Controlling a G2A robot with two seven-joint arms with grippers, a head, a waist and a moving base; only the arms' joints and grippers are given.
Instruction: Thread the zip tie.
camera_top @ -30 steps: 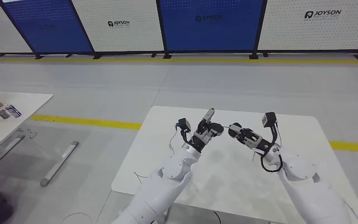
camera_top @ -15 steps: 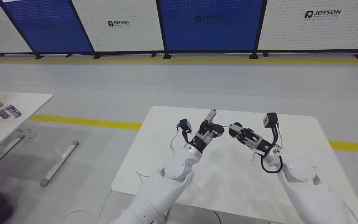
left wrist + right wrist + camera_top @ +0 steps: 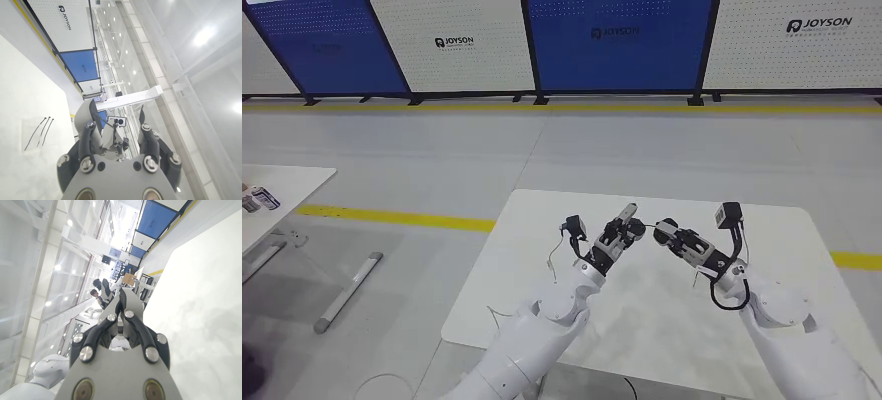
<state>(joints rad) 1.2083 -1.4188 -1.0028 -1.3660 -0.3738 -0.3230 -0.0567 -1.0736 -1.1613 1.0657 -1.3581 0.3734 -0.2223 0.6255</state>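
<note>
My right gripper [image 3: 120, 293] is shut, and in the left wrist view this same right gripper [image 3: 113, 130] pinches a thin black zip tie [image 3: 102, 119]. The tie's free end slants across to the inner pad of one finger [image 3: 90, 113] of my left gripper [image 3: 117, 106], which is open around it. In the top view, the left gripper [image 3: 625, 222] and right gripper [image 3: 660, 229] face each other tip to tip, a little above the middle of the white table [image 3: 662, 320].
Three spare black zip ties [image 3: 40, 132] lie side by side on the table [image 3: 28, 85]. A yellow floor line [image 3: 392, 216] and blue and white partition panels [image 3: 617, 45] stand beyond the table's far edge.
My left gripper has shifted slightly toward the right gripper and tilted a little. The right gripper has barely moved.
</note>
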